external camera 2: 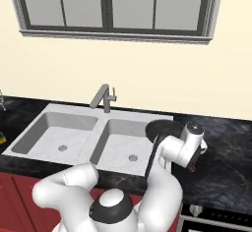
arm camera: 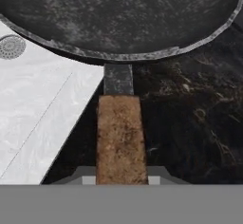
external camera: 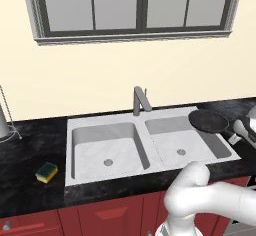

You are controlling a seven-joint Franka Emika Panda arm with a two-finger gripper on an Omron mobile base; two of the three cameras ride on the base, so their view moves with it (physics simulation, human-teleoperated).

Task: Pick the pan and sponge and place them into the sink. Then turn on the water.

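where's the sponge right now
The sponge lies on the dark counter left of the sink in the left base view, near the front edge, far from the pan.

This was a home kitchen: a pale marbled double-basin sink [external camera: 145, 130] with a grey faucet [external camera: 140, 101] was set into a black stone surface [external camera: 30, 150] over red cabinet fronts [external camera: 110, 215], beneath a grey-framed window [external camera: 135, 10] in a cream wall.
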